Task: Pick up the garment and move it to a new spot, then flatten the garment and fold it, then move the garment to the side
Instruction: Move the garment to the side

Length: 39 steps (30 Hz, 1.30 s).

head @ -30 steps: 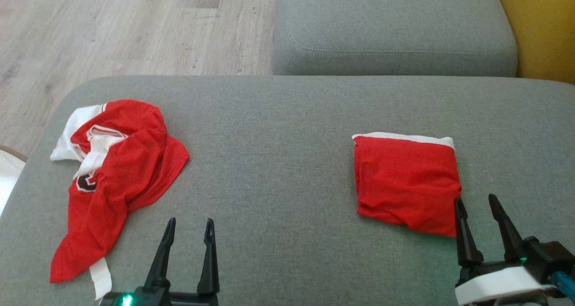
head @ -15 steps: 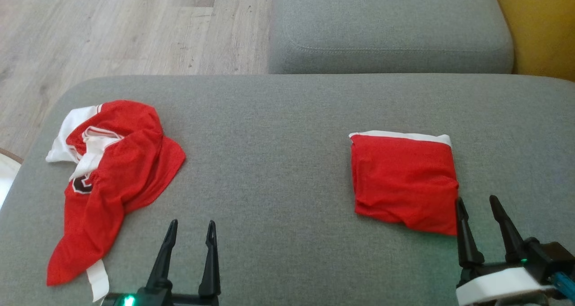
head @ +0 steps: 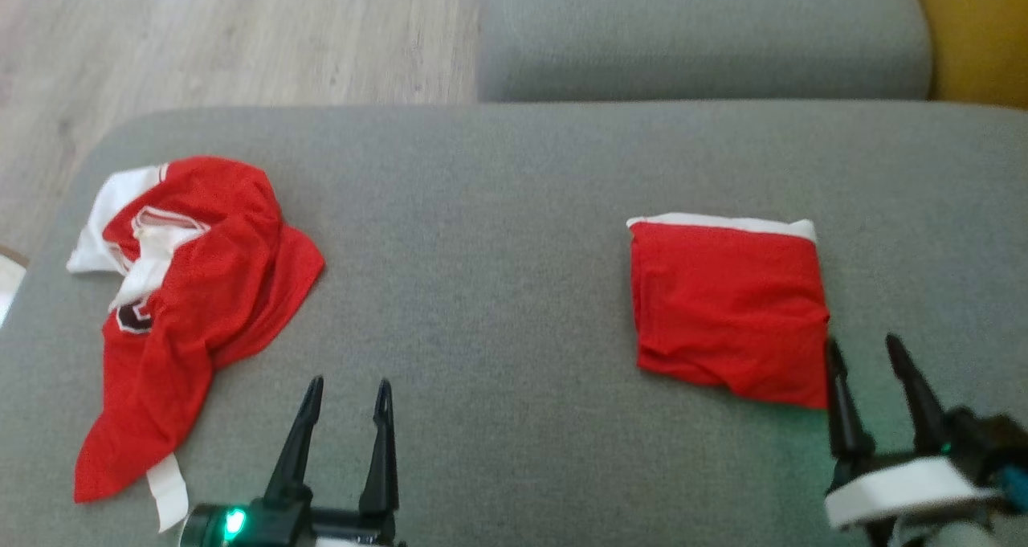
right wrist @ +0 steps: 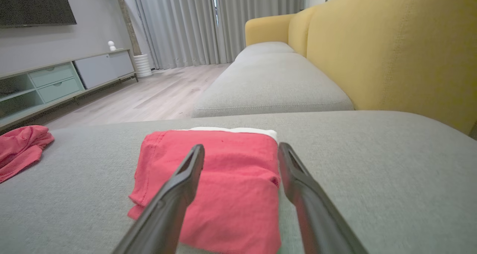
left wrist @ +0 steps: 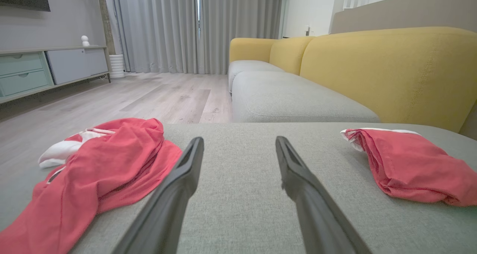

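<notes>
Over the grey sofa seat, I hold both sets of jaws spread wide and empty. A folded red garment lies just ahead of my right jaws, its near corner beside their left tip. A crumpled red-and-white jersey sprawls ahead and left of my left jaws.

The crumpled garment is red with white trim; the folded garment red, white-edged; the cushion grey; the sofa back yellow.
</notes>
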{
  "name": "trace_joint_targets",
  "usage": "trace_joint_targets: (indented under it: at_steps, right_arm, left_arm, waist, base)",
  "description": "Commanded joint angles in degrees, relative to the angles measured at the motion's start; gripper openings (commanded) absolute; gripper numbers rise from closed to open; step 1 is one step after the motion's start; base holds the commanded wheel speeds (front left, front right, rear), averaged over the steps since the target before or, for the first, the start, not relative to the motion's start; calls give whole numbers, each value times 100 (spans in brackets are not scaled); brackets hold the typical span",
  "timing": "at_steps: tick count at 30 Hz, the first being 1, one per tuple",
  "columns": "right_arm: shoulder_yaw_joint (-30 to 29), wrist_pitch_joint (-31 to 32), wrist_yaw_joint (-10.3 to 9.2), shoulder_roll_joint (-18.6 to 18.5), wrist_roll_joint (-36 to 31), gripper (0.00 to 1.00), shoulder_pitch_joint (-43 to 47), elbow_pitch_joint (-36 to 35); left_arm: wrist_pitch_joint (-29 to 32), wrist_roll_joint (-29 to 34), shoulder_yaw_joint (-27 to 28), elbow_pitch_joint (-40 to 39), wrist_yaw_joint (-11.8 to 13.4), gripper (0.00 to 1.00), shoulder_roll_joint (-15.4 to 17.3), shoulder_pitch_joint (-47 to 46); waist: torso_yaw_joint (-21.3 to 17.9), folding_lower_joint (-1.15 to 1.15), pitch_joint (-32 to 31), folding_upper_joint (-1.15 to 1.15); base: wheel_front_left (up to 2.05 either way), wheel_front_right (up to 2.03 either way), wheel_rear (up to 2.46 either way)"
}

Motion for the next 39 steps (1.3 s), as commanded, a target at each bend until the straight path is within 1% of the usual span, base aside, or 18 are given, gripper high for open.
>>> trace_joint_targets:
  at_steps: [1,5,6,7,10,13,16,18,19,20,21,22,24,29,39]
  right_arm:
    - [137,-79,-4,-303,107,100,-557,-24]
    - [141,-41,-4,-579,394,100,-1130,559]
    - [141,-41,-4,-579,394,100,-1130,559]
    - [126,42,-4,-646,483,100,-1305,724]
    - [44,423,-4,-838,650,100,-1799,1179]
    - [25,845,-4,-942,720,100,-2148,1556]
    - [174,1255,-4,-977,803,100,-2278,1810]
    - [322,1573,-4,-937,989,100,-2266,1909]
    - [380,1714,-4,-921,1095,95,-2252,1933]
    - [453,1816,-4,-908,1199,68,-2238,1918]
    - [493,1891,-4,-905,1301,23,-2225,1898]
    - [522,1921,-4,-925,1357,0,-2228,1857]
    - [476,1812,-4,-1054,1376,0,-2294,1695]
    - [246,1795,-4,-1508,1039,0,-2523,1414]
    - [-537,2169,-4,-2909,350,0,-3107,928]
  left_arm:
    - [-29,20,89,-245,-7,100,-21,-389]
    - [-29,-46,9,-287,20,100,-21,-565]
    - [-29,-46,9,-287,20,100,-21,-565]
    - [-29,-55,-19,-295,24,100,-21,-630]
    - [-29,-75,-138,-271,29,100,-21,-819]
    - [-29,-108,-254,-234,39,100,-21,-1000]
    - [-29,-160,-344,-181,47,100,-21,-1119]
    - [-29,-199,-380,-147,64,100,-21,-1172]
    - [-29,-214,-394,-138,78,100,-21,-1196]
    - [-29,-226,-406,-132,93,100,-21,-1217]
    - [-29,-242,-419,-124,106,100,-21,-1234]
    - [-29,-258,-429,-116,118,100,-21,-1247]
    - [-29,-295,-449,-116,137,100,-21,-1301]
    - [-29,-293,-444,-175,113,100,-22,-1449]
    - [-29,-80,-430,-266,-66,100,-22,-2030]
  waist:
    - [12,0,245,0]
    - [33,0,624,0]
    - [33,0,624,0]
    - [44,0,720,0]
    - [93,0,1000,0]
    - [163,0,1201,0]
    - [219,0,1291,0]
    - [233,0,1332,0]
    - [232,0,1353,0]
    - [227,0,1376,0]
    - [216,0,1394,0]
    - [195,0,1429,0]
    - [116,0,1537,0]
    - [-111,0,1858,0]
    - [-620,0,2859,0]
  base:
    - [0,0,0]
    - [0,0,0]
    - [0,0,0]
    - [0,0,0]
    - [0,0,0]
    - [0,0,0]
    - [0,0,0]
    - [0,0,0]
    - [0,0,0]
    - [0,0,0]
    - [0,0,0]
    - [0,0,0]
    - [0,0,0]
    - [0,0,0]
    - [0,0,0]
